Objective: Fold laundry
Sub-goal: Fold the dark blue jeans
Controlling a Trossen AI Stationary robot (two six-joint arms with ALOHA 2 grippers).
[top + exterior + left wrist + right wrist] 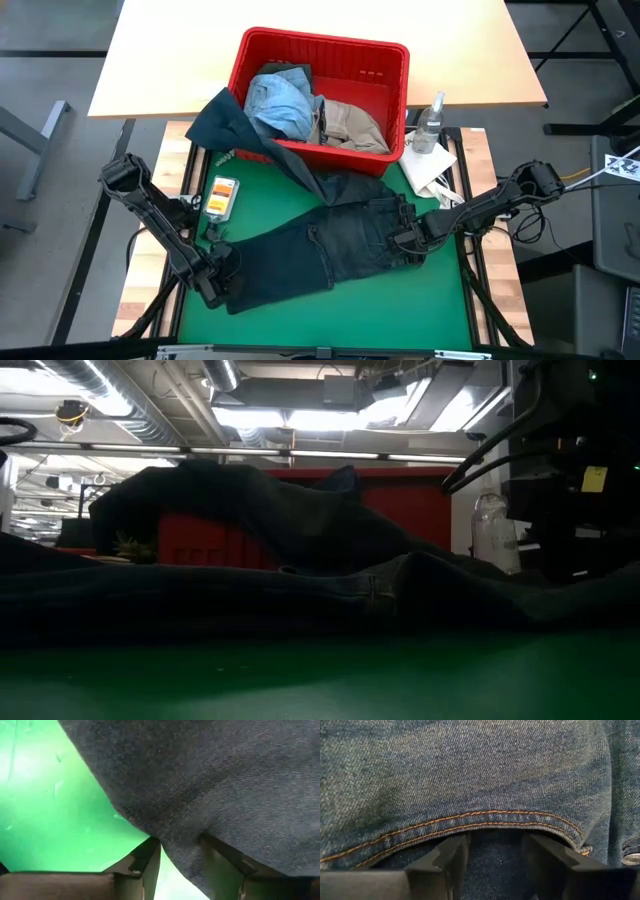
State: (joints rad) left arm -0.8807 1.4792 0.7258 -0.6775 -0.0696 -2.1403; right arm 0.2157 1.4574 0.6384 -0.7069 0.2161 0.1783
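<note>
dark navy jeans [320, 250] lie partly on the green desk [400, 310], btwn both hands, one leg up over the red basket's edge. left hand [218, 275] has its fingers round the leg hem, denim pinched. right hand [408, 240] grips the waistband, w/ fabric btwn its fingers. heavy, floppy denim, prob drags; hold seams and hems, the thick edges.

Four garments show: one pair of dark jeans [330, 250], one light blue denim piece [280, 100], one khaki piece [350, 125], one dark olive piece [225, 125]; also one red basket [390, 60], one spray bottle [430, 125].
</note>
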